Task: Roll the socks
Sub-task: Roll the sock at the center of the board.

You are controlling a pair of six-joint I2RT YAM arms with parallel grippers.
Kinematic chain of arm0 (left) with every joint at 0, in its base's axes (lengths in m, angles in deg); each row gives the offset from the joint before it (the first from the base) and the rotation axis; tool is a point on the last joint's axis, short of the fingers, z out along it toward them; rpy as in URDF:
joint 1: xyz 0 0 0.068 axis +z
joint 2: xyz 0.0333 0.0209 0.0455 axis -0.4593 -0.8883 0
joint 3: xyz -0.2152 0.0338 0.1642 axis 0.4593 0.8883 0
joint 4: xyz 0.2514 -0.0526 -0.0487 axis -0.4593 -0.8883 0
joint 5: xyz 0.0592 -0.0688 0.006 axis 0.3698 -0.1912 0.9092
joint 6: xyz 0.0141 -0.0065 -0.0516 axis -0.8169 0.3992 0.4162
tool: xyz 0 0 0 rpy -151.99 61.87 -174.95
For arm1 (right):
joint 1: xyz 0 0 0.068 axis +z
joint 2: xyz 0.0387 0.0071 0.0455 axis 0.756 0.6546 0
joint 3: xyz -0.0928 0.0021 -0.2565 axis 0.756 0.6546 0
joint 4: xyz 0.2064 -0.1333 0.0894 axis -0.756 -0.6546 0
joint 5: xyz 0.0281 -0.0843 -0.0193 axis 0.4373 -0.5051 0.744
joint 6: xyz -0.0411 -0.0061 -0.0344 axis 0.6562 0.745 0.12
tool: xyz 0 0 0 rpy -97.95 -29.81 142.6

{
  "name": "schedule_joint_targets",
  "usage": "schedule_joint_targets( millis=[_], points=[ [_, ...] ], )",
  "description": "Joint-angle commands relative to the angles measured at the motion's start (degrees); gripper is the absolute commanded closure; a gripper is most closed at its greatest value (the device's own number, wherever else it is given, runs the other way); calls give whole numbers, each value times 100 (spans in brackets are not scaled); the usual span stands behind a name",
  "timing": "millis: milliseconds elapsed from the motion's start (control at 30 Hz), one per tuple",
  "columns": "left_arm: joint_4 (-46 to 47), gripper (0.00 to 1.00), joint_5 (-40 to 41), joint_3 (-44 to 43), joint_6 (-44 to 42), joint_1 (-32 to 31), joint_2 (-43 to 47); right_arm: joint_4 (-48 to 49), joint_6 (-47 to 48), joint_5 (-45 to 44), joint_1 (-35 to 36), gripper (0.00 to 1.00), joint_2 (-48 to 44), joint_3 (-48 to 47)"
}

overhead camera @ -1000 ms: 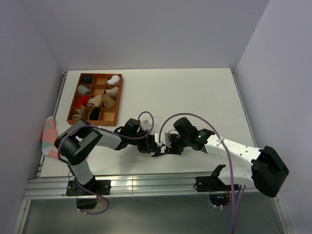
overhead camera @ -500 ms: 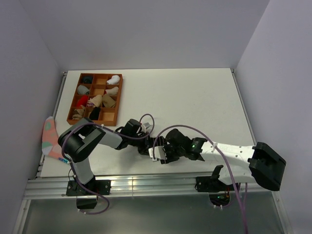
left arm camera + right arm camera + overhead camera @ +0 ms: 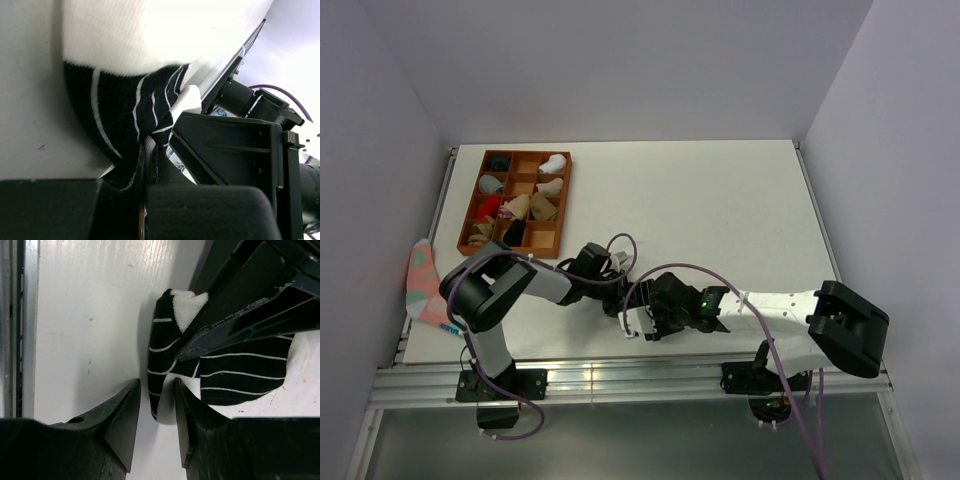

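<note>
Right tool moved left and nearer, jaws narrowed around striped sock

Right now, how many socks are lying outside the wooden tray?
2 in view: the black white-striped sock at the table's near middle, and the pink sock with teal patches at its left edge. More may be hidden from view.

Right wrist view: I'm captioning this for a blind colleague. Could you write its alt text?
A black striped sock lies folded on a white table, its folded edge between the open fingers of the right claw at the bottom. The left claw reaches in from the upper right, shut on the sock.
</note>
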State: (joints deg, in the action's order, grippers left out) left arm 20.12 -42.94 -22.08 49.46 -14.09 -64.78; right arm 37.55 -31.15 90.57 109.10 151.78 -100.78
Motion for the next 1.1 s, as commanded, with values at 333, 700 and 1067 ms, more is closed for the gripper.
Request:
schedule_joint_targets(
  millis=[333,700,1067],
  points=[
    [-256,80,308,279,-196,3,155,-319,-288,-65,14,82,393,-660],
    [324,66,1512,718,-29,126,1041,-2209,-86,1500,-760,84,954,-1698],
    [-186,68,2742,1087,-125,144,2123,-3115,-42,2291,-1586,84,1982,-2559]
  ],
)
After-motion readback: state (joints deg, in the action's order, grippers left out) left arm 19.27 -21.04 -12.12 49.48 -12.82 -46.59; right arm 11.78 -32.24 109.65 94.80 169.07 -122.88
